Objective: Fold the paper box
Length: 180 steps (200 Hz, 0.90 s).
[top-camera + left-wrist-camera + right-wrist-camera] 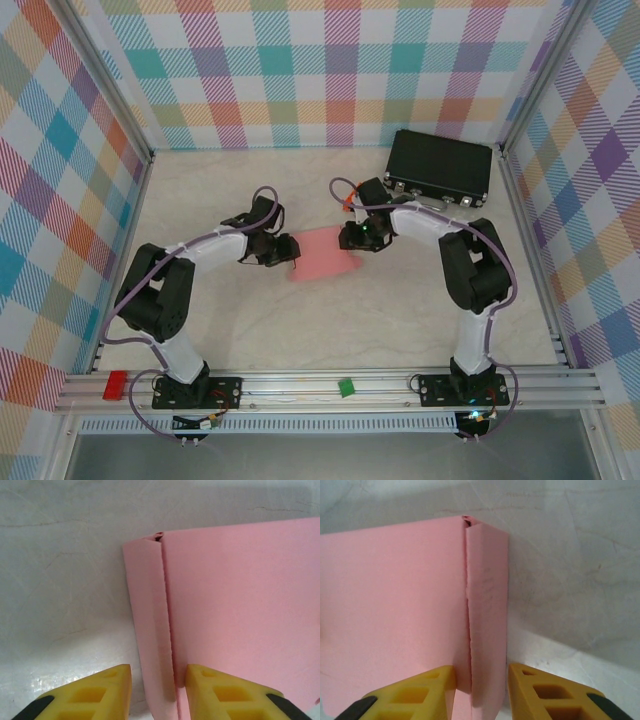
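The paper box [325,253] is light-pink card lying mid-table between both arms. My left gripper [283,250] stands at its left end and my right gripper [352,238] at its right end. In the left wrist view the box's narrow side flap [150,625] runs between the yellow fingers [215,690] of my left gripper [158,680]; one finger touches the big panel, and a gap remains at the other. In the right wrist view the opposite flap [489,610] lies between the fingers [420,690] of my right gripper [481,680], with a small gap on the outer side.
A black case [440,165] sits at the back right near the wall. A small red block [115,385] and a green block [346,386] rest on the front rail. Checked walls enclose the white table [250,320] on three sides.
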Tool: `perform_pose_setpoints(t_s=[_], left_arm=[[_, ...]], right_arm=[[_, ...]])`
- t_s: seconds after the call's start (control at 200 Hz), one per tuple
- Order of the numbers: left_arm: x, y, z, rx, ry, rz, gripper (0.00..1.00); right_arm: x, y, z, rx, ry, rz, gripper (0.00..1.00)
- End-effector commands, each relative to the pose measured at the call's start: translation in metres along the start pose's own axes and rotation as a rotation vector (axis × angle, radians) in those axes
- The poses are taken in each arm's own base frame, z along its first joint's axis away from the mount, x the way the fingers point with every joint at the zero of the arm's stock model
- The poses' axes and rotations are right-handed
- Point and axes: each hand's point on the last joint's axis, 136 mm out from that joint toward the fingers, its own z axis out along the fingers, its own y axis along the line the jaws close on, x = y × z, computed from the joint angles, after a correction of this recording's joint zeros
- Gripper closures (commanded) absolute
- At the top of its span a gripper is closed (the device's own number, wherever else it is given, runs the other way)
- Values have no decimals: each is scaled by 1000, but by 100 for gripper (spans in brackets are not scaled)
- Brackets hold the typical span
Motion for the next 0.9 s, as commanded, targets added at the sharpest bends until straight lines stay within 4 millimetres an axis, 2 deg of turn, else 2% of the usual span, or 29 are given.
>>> perform_pose_setpoints(t_s=[0.0, 0.125, 0.3, 0.54, 0.62, 0.72, 0.895], left_arm=[[24, -1, -1, -5, 53, -9, 66], [31, 0, -4, -15, 55, -16, 67], [40, 1, -4, -9, 66, -59, 73], [49, -5, -11, 21, 56, -89, 71], [45, -7, -20, 25, 25, -86, 66], [37, -12, -34, 32, -13, -65, 58], [17, -18, -61, -7, -85, 17, 44]], right_arm=[[10, -3, 19, 13, 75, -33, 66], [6, 4, 25, -21, 96, -66, 68], [1, 16, 30, -72, 121, -124, 70], [-14, 17, 28, -22, 95, -182, 68], [-27, 17, 17, 0, 50, -168, 66], [-43, 20, -3, -3, -16, -126, 59], [-64, 21, -53, -19, -151, -46, 50]])
